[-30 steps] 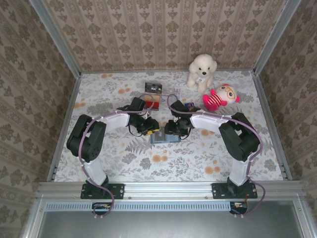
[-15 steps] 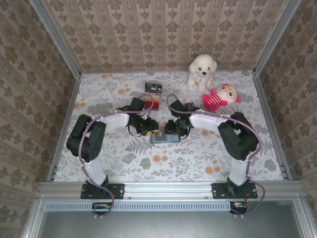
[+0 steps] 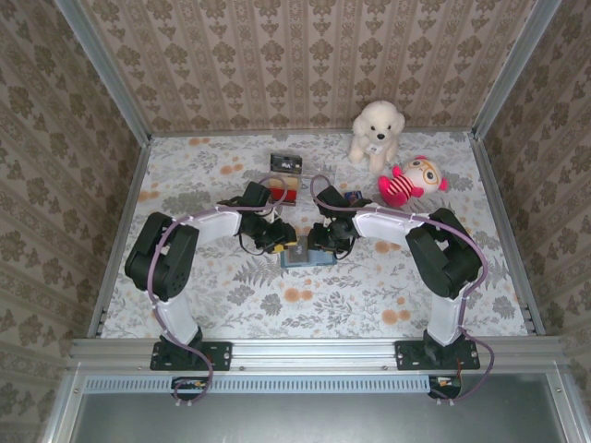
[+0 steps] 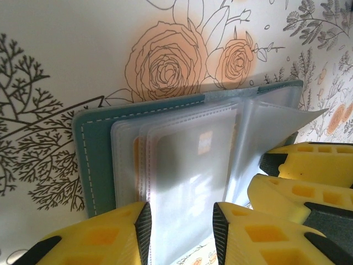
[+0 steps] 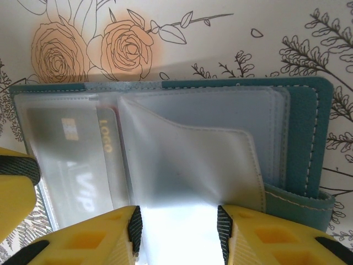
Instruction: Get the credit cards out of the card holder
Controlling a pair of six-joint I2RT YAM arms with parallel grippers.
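The pale card (image 4: 185,165) is sitting in a clear sleeve (image 4: 127,160) of the open teal card holder (image 4: 95,165), straight ahead of the left gripper (image 4: 180,234). The sleeve's near end is reaching in between those jaws, which are standing apart and gripping nothing. The card's long axis is running away from them, so a straight pull back looks right, and the left arm looks the nearer. The right gripper (image 5: 179,240) is spread wide too, with a loose sleeve page (image 5: 187,160) curling up between its jaws. The card is lying outside them, toward the left gripper. The right wrist view is showing VIP lettering that the left wrist view is blurring. From above, a red card (image 3: 290,188) and a dark card (image 3: 286,163) appear to be lying beyond both grippers.
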